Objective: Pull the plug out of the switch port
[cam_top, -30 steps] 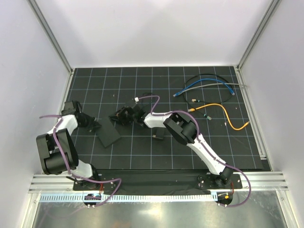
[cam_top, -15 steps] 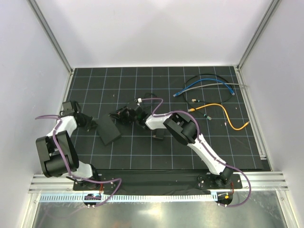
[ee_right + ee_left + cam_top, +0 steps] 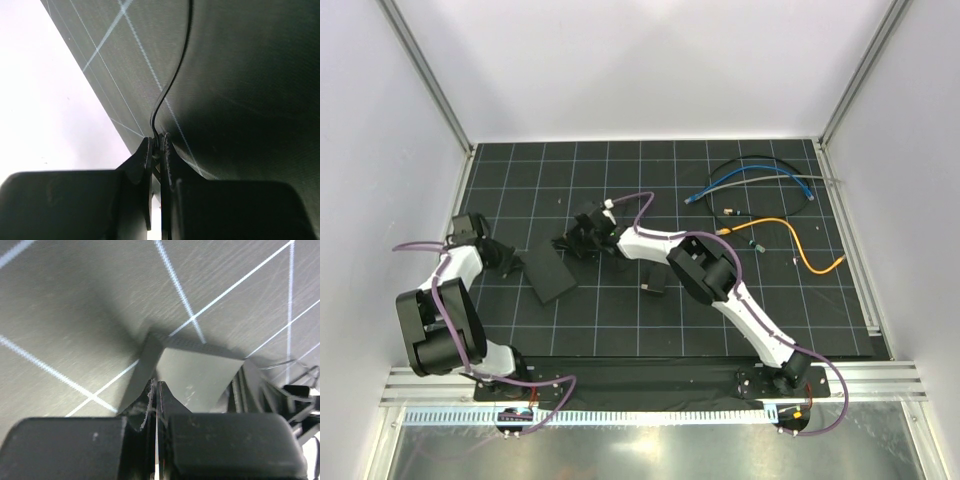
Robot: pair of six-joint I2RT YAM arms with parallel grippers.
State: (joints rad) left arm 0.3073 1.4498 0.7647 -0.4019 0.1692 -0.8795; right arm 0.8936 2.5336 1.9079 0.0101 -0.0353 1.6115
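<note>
The switch (image 3: 550,272) lies flat on the worktop (image 3: 620,320). The left tool (image 3: 155,385) is pinched fully shut, its tips at a corner of the switch (whether it grips the edge I cannot tell). Just beyond the switch's far end, the right tool (image 3: 159,141) is clamped on a thin black cable (image 3: 152,120).

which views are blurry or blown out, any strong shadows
top external: sharp, evenly lit; left wrist: left gripper blurred up close, switch throws a dark shadow on the mat; right wrist: upper left blown out white, right gripper soft, cable fairly crisp
</note>
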